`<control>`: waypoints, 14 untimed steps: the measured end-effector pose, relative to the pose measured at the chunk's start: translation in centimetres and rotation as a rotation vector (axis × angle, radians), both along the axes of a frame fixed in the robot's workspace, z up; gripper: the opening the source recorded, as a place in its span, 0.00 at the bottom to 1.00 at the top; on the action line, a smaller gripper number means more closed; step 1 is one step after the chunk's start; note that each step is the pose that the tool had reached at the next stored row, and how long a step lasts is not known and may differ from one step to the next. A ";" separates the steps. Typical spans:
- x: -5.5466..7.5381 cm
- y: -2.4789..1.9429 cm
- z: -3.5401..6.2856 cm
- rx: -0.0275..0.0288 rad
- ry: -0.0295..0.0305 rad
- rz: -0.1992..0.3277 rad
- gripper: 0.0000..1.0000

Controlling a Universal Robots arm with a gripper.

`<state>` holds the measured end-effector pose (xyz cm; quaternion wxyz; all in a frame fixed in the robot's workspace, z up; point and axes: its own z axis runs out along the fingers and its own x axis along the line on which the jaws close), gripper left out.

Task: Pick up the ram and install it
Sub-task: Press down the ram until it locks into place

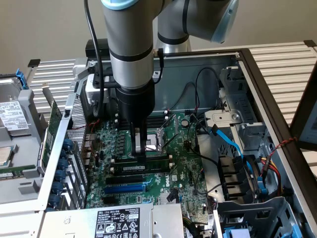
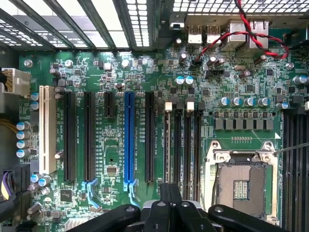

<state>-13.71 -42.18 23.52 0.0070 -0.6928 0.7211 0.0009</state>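
Closed gripper (image 2: pixel 169 205) fingers fill the near edge of the wrist view, pressed together directly above the memory slots. In the exterior view the gripper (image 1: pixel 140 148) stands upright with its tips touching the top edge of the ram (image 1: pixel 141 159), which sits lengthwise in a black slot on the motherboard (image 1: pixel 185 171); the jaws are clenched, pressing on the ram rather than enclosing it. A small pale label shows on the ram's side; its text cannot be read.

Just beside the ram, toward the CPU socket (image 1: pixel 158 137), the socket lies open with its metal frame exposed. On the ram's other side run further black slots and one blue slot (image 1: pixel 125 188). White print on the motherboard near the blue slot is too small to read.

Around the motherboard stands the open case (image 1: pixel 257 84), lying on a slatted bench (image 1: pixel 290 64). At the exterior view's right, blue cables (image 1: pixel 230 139) and red and black wires cross the drive bay. A power supply (image 1: pixel 119 223) carries a black-and-white rating label with certification marks; its wording is illegible. At the exterior view's left, a hard drive (image 1: pixel 12 116) bears a white label.
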 end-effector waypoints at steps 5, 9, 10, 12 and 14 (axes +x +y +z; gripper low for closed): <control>0.0 -0.09 0.01 0.0146 0.0001 0.000 0.10; 0.1 -0.31 0.01 0.0185 0.0001 0.000 0.10; 0.1 -0.39 0.01 0.0186 0.0001 0.000 0.10; 0.2 -0.42 0.01 0.0187 0.0001 0.000 0.10; 0.3 -0.43 0.00 0.0187 0.0001 0.000 0.10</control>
